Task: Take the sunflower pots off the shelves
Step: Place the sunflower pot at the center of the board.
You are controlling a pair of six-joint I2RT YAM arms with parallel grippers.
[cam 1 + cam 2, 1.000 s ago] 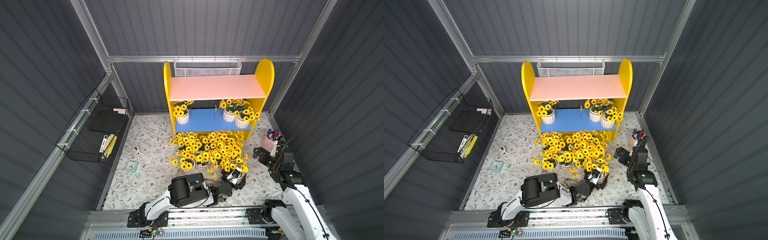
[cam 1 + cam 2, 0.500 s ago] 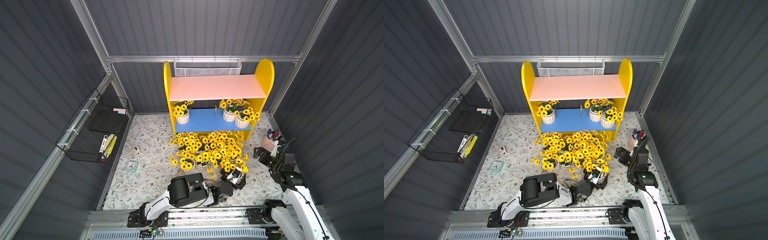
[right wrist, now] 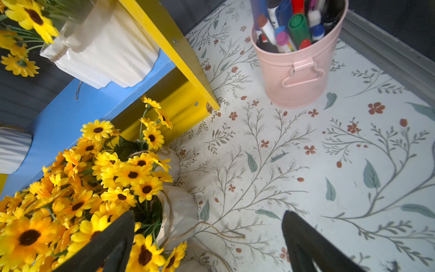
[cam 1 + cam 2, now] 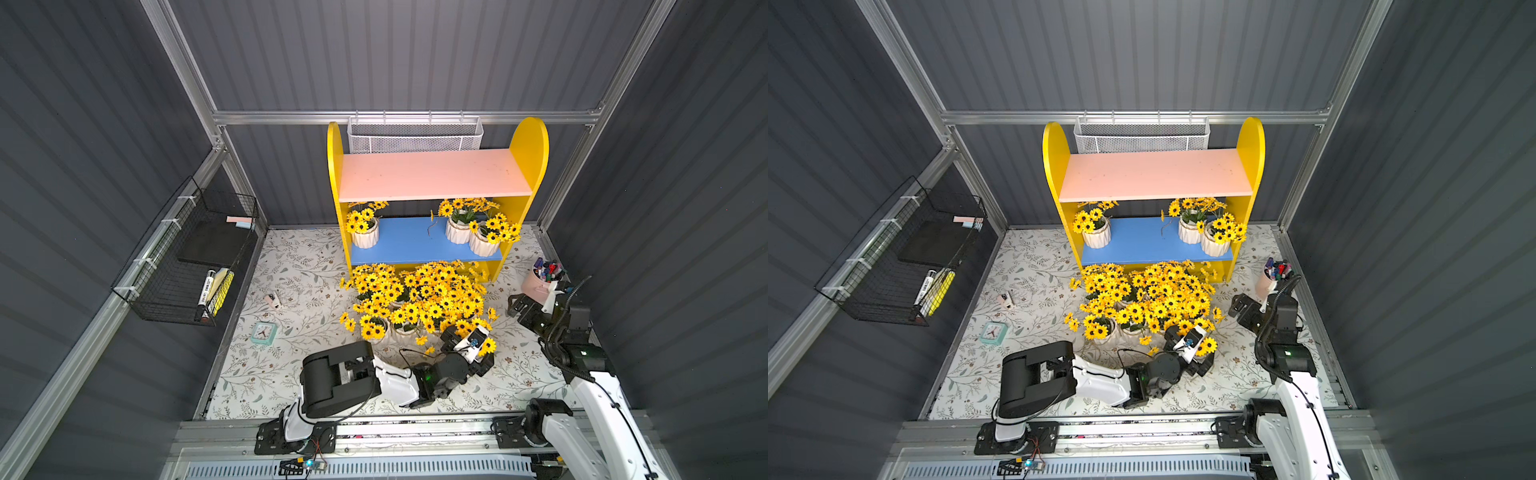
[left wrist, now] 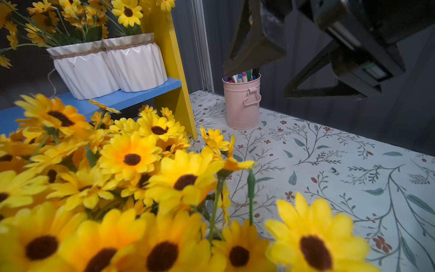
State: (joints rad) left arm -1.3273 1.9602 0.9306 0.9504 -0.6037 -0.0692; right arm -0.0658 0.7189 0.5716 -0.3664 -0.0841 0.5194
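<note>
Three grey walls point(image 4: 395, 54) enclose floral tabletop point(image 4: 299, 270) bearing shelves point(image 4: 432, 174).

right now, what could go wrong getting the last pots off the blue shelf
The open right tool hangs near the pink pen cup; a careless swing could tip it. On the blue board two pots touch, so pulling one may drag the other off.

On the blue lower board of the shelves point(image 4: 530, 145), three sunflower pots point(image 4: 365, 237): one alone, two close together. Many more massed on the floor in front. Left gripper point(image 4: 457, 334) at the near edge, seemingly among blooms; right gripper point(image 4: 515, 305) beside the pink cup point(image 4: 538, 286), jaws apart.
</note>
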